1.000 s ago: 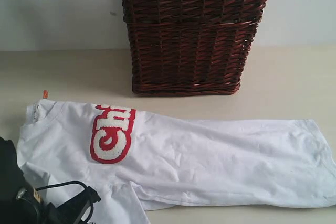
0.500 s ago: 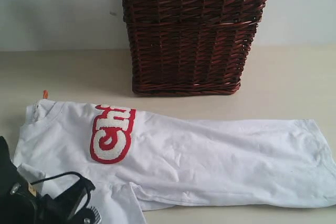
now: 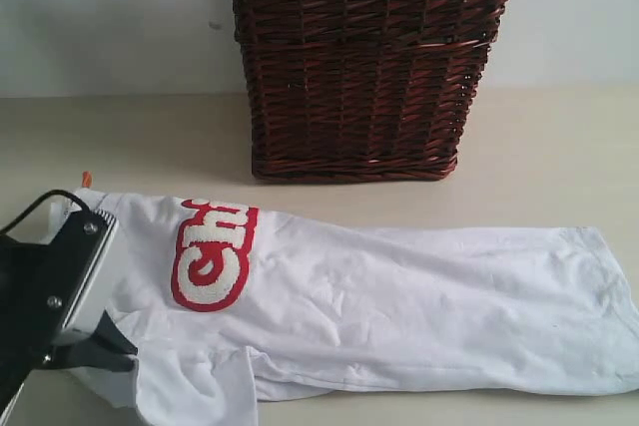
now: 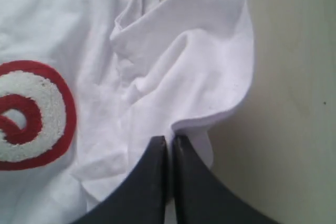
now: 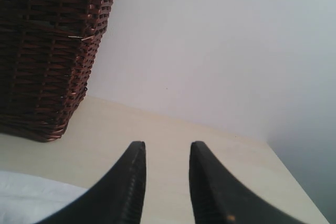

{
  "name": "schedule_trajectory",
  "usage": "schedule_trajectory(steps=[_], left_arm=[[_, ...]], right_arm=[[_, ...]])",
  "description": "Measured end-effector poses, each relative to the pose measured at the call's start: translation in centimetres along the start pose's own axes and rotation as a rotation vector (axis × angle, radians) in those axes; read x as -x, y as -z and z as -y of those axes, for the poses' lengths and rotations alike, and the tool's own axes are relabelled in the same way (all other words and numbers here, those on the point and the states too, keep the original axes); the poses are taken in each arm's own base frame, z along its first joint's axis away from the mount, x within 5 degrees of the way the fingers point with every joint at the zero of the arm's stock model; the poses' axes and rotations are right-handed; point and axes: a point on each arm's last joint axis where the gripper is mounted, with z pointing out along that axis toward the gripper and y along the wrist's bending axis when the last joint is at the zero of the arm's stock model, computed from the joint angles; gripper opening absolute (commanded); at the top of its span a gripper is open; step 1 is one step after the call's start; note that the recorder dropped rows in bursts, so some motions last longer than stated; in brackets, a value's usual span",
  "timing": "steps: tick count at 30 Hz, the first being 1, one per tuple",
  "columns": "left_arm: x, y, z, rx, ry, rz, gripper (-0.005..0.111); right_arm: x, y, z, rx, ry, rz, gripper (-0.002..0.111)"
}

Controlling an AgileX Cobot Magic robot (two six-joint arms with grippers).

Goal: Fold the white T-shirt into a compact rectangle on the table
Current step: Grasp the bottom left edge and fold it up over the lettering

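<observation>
The white T-shirt [image 3: 399, 296] lies flat on the desk [image 3: 539, 147], stretched across the lower half of the outside view. Its red letters [image 3: 210, 256] sit left of the middle. It looks light, soft and floppy, so it will sag and bunch if I lift it by one spot. The hems and the sleeve edge are the best places to hold, because the cloth is doubled there.

In the left wrist view the left jaws are squeezed tight at the edge of the sleeve [image 4: 199, 66]. I think they pinch a bit of cloth, but the tips hide it. The left arm [image 3: 50, 286] is at the lower left of the outside view.

The right jaws stand apart and hold nothing. The brown basket [image 3: 359, 67] stands behind the shirt, at the top middle.
</observation>
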Motion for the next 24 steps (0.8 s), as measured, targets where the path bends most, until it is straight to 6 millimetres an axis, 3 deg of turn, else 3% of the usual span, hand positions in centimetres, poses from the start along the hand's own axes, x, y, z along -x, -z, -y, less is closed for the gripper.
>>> schedule_trajectory(steps=[13, 24], left_arm=[[0.3, 2.6, -4.7, 0.214, 0.023, -0.012, 0.0], [-2.1, -1.4, -8.0, 0.264, 0.124, -0.091, 0.0]], right_arm=[[0.0, 0.0, 0.0, 0.0, 0.0, 0.0, 0.03], [0.0, 0.0, 0.0, 0.0, 0.0, 0.0, 0.03]])
